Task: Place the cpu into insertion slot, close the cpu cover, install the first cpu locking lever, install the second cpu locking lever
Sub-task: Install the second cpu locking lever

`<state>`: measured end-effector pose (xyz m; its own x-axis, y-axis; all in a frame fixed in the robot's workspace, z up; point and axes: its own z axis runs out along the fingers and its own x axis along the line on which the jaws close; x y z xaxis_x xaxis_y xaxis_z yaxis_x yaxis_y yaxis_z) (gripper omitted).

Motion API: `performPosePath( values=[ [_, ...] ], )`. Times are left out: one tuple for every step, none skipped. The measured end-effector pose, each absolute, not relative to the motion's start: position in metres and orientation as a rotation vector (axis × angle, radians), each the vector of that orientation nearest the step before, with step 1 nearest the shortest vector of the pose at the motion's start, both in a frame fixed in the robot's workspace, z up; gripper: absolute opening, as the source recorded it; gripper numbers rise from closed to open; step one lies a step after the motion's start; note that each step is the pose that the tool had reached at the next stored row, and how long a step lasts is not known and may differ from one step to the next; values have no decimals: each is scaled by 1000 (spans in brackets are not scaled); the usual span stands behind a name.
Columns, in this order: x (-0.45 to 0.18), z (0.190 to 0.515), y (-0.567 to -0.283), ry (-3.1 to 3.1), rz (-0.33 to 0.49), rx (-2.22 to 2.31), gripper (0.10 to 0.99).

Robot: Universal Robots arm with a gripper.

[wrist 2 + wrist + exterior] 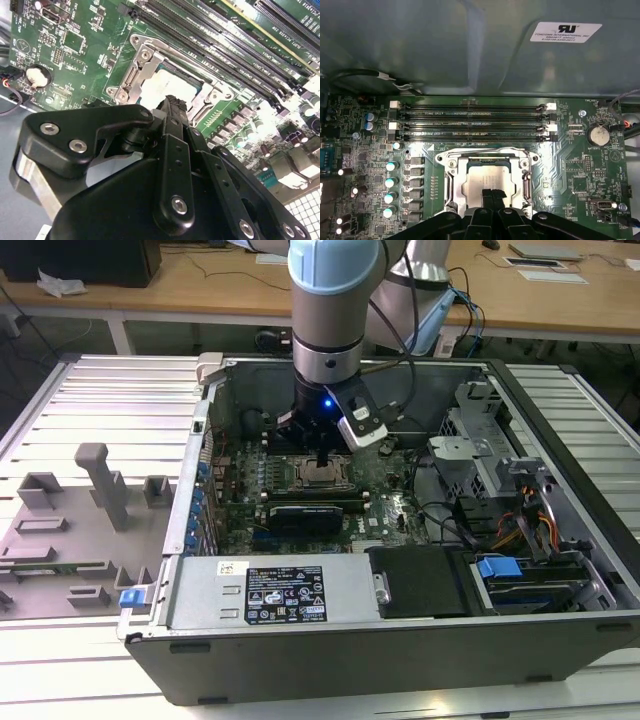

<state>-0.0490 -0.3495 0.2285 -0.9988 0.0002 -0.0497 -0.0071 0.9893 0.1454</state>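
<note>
Lying flat in the socket of the green motherboard (560, 165), the small square chip with the pale silver-beige metal top, the cpu (487, 181), is seen in both wrist views, and it shows again in the second wrist view (167, 86) and in the exterior view (322, 474). The thin silver-metal frame plate with the large central window, the cpu cover (451, 184), is laid down around the cpu, so that the metal top is framed by it on the sides that can be seen. The black hand (491, 196) is held directly over the cpu, with its fingers brought together, narrow, and nothing is gripped between them; whether the fingertips touch the metal top cannot be told. In the second wrist view the hand (172, 102) is seen from behind its black linkages, its tips pointing down at the socket. Beside the socket, four long black memory slots (470, 120) with white end clips are set in parallel rows. A round silver coin battery (597, 134) is mounted near one edge of the motherboard. In the exterior view the motherboard is held inside an open dark grey computer case (400, 640), which is laid on a ribbed metal table (90, 410). A grey moulded fixture tray (70, 540) is placed on the table at the exterior view's left of the case.
</note>
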Motion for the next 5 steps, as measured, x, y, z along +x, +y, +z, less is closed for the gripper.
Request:
performPosePath(
  values=[
    [-49,228,-350,3084,226,-5,106],
    [-49,228,-350,3084,225,-5,106],
    [-49,228,-350,3084,225,-5,106],
    [-49,229,-350,3084,225,-5,106],
    [-49,228,-350,3084,225,-5,106]
  ],
)
